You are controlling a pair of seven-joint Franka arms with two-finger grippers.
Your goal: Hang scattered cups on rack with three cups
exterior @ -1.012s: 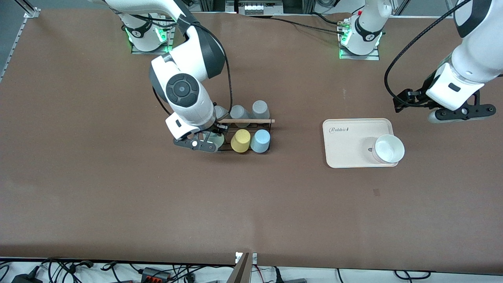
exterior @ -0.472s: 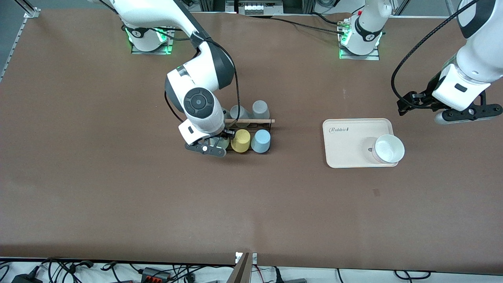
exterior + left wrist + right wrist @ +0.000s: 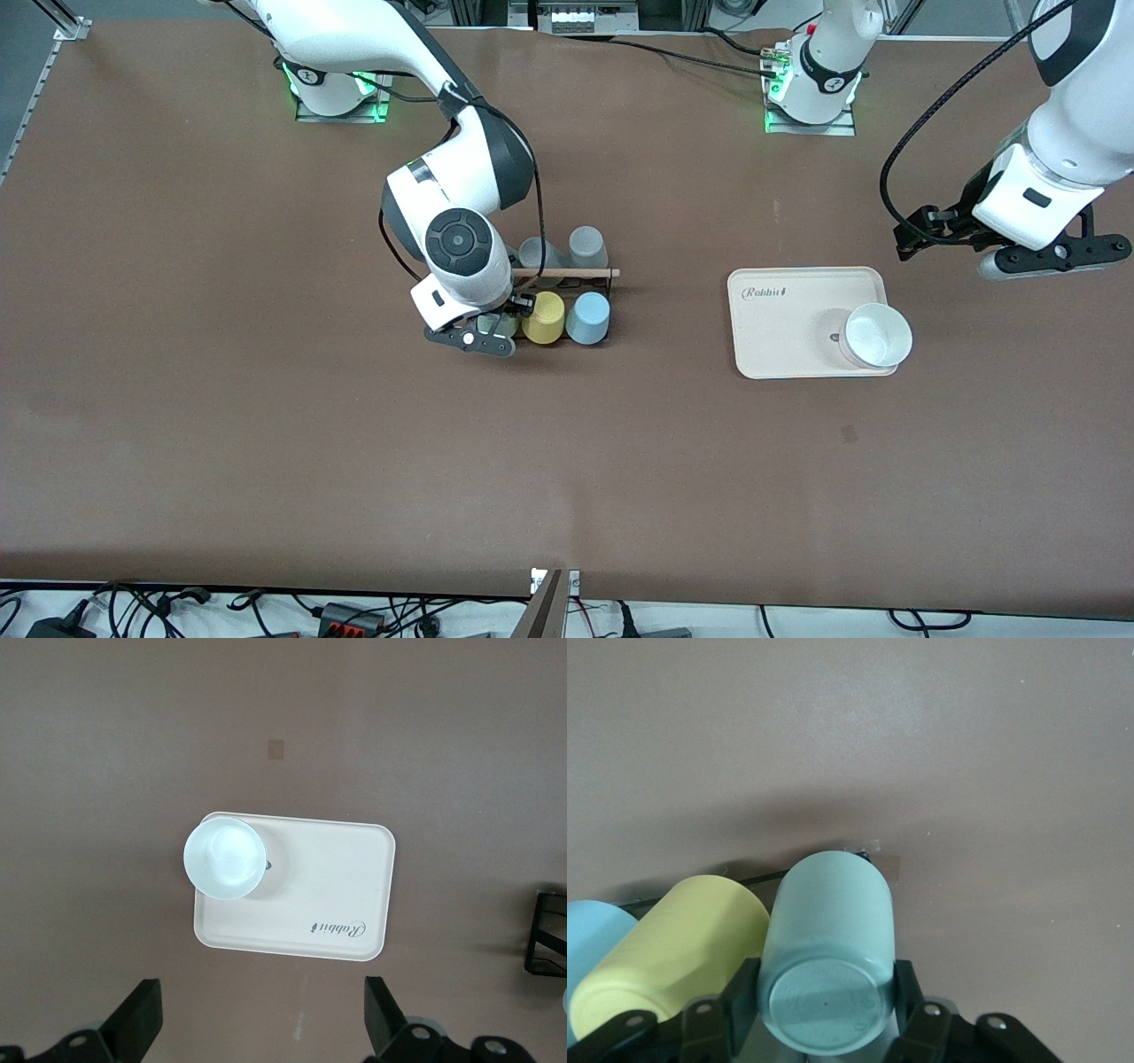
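My right gripper (image 3: 483, 335) is shut on the pale mint green cup (image 3: 828, 930), one finger on each side of its upturned base. It holds the cup bottom-up at the end of the black wire rack (image 3: 592, 285) nearest the right arm, right beside the yellow cup (image 3: 543, 316). The cup is mostly hidden under the hand in the front view. The light blue cup (image 3: 587, 317) sits upside down on the rack beside the yellow one. My left gripper (image 3: 1045, 257) is open and empty, up over the table beside the cream tray.
Three grey cups (image 3: 586, 245) sit on the rack's row farther from the front camera, under the wooden rod (image 3: 567, 272). A cream tray (image 3: 780, 328) holds a white bowl (image 3: 875, 335) toward the left arm's end.
My right gripper has carried the mint green cup toward the rack until it sits against the yellow cup. My left gripper drifted slightly toward its end of the table.
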